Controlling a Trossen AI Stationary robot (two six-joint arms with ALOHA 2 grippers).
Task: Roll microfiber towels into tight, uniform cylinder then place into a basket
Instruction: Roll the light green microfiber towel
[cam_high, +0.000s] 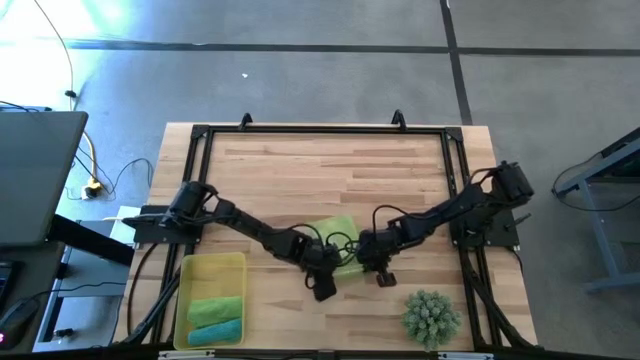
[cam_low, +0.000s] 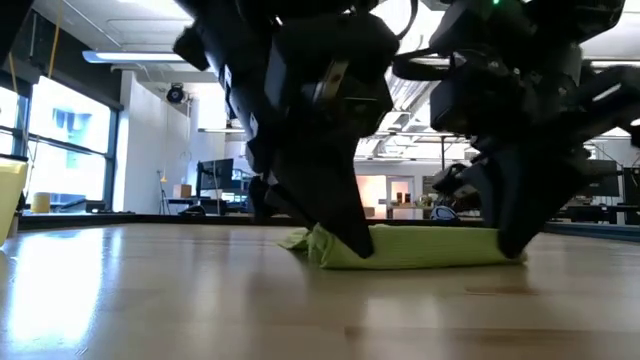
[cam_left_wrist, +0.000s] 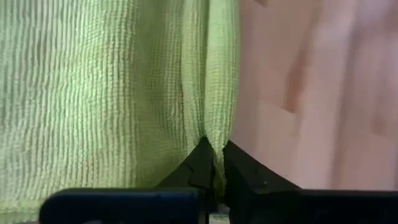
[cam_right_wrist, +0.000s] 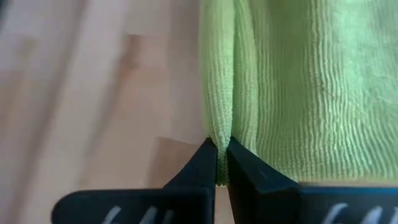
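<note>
High view: both pincers (cam_high: 325, 285) (cam_high: 380, 268) pinch lime towel (cam_high: 338, 232) on wooden table (cam_high: 320, 165).

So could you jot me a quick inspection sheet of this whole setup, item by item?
Surface: wooden table, black frame around it.
Job's things: lime green towel lying flat mid-table; yellow basket front left, holding a green roll and a teal roll.
Clutter: spiky green plant front right.
Grippers: left gripper and right gripper each pinch an edge of the flat towel.
Cables: yellow cable on the floor, left.
Surroundings: laptop at left; office room beyond.
</note>
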